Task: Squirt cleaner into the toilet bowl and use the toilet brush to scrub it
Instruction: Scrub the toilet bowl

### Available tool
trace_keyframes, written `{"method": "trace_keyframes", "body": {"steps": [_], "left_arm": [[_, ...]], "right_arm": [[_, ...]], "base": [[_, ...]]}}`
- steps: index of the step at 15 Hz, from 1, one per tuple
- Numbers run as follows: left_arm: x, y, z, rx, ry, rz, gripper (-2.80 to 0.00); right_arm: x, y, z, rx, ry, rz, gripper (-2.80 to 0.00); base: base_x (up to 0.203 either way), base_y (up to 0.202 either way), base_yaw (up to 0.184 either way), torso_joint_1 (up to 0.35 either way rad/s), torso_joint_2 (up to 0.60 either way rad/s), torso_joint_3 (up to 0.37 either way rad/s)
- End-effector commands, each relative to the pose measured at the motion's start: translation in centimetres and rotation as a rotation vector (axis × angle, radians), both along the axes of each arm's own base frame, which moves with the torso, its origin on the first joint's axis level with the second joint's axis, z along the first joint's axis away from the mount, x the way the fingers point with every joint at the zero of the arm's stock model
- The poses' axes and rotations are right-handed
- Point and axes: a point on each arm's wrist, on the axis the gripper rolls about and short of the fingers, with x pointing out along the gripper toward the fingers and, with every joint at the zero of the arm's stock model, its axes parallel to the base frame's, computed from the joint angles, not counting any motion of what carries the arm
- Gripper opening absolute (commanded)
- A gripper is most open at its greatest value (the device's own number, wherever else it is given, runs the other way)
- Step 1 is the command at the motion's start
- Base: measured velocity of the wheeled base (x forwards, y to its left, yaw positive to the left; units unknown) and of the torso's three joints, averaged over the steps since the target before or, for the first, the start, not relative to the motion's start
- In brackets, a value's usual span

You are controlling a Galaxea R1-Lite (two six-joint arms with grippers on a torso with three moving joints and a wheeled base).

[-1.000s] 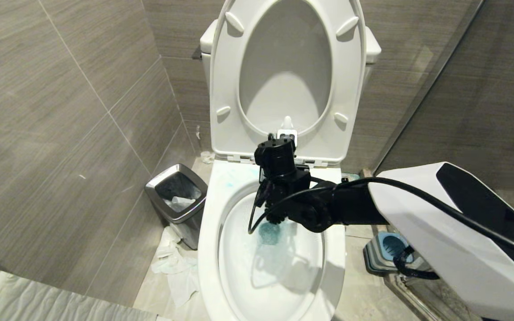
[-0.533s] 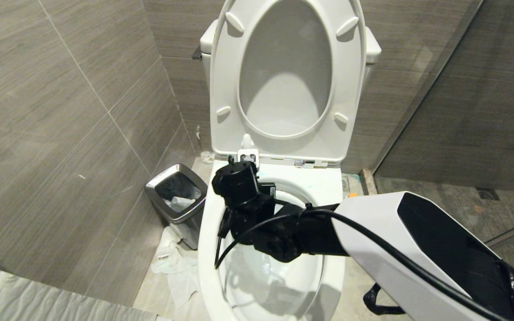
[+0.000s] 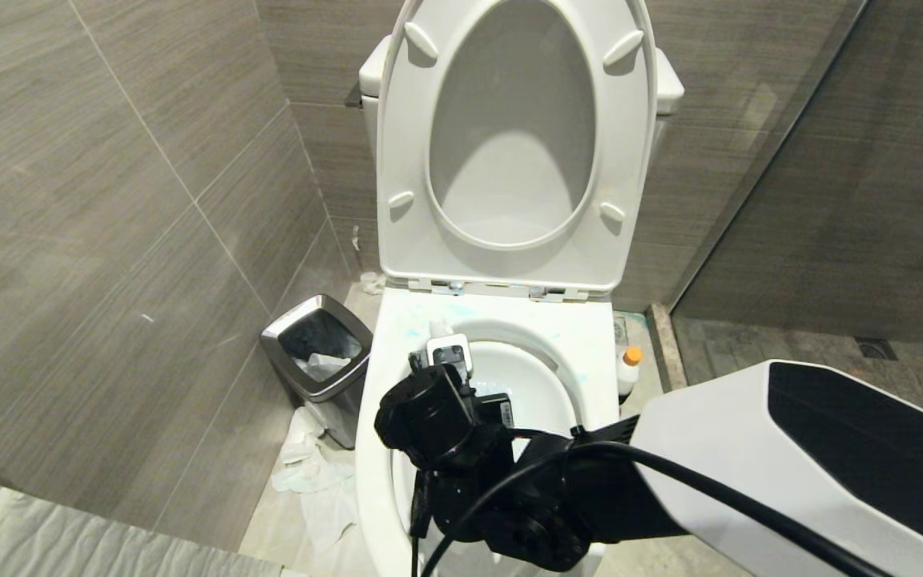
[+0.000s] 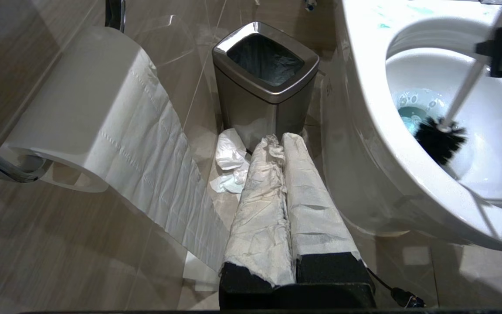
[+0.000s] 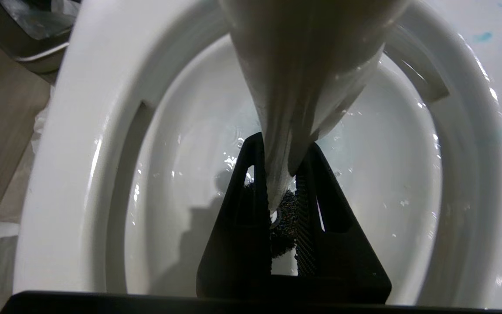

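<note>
Against grey tiled walls, the white toilet stands with its seat and lid (image 3: 514, 144) raised, and the toilet bowl (image 3: 582, 344) lies open below, its rim flecked with blue-teal drops. Across the near right of the head view, the robot's right arm (image 3: 782, 473) reaches over the bowl, and the right gripper (image 5: 283, 205) is clenched on the toilet brush (image 4: 460, 96), whose slim white handle passes between the black fingers (image 5: 233, 244). From the left wrist view, the handle slants down into the bowl and the black bristle head (image 4: 438, 141) sits against the bowl's inner wall, just beside a pool of blue-teal water (image 4: 410, 115). At the near left, the left gripper (image 4: 283, 196) hangs low beside the toilet, its paper-wrapped fingers (image 4: 259, 209) pressed together and holding nothing. On the floor to the left of the toilet stands a steel-rimmed waste bin (image 3: 313, 353) with a dark liner, crumpled white paper (image 3: 313, 473) lying near its base. A toilet-paper roll (image 4: 81, 113) hangs on a metal holder at the near left, a long strip trailing down. On the floor to the right of the bowl stands the cleaner (image 3: 629, 370), a small white bottle with an orange cap, upright and apart from both grippers.
</note>
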Motion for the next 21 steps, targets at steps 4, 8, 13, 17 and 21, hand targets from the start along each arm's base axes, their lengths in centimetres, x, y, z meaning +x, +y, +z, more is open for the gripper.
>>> {"method": "trace_keyframes", "body": {"steps": [4,8,13,17,21], "left_arm": [[0.1,0.0,-0.2,0.000,0.008,0.001,-2.80],[0.1,0.0,-0.2,0.000,0.008,0.001,-2.80],[0.1,0.0,-0.2,0.000,0.008,0.001,-2.80],[0.1,0.0,-0.2,0.000,0.008,0.001,-2.80],[0.1,0.0,-0.2,0.000,0.008,0.001,-2.80]], "right_arm": [[0.8,-5.6,3.9,0.041,-0.033,-0.130,-2.80],[3.1,-7.5,5.2,0.063,-0.062,-0.197,-2.80],[6.6,-4.6,5.3,0.104,-0.121,-0.201,-2.80],[8.4,0.0,4.5,0.102,-0.184,-0.147,-2.80],[3.6,4.0,4.2,0.062,-0.174,-0.029,-2.80]], "base": [[0.000,0.000,0.000,0.000,0.00,0.000],[0.000,0.000,0.000,0.000,0.00,0.000],[0.000,0.000,0.000,0.000,0.00,0.000],[0.000,0.000,0.000,0.000,0.00,0.000],[0.000,0.000,0.000,0.000,0.00,0.000]]}}
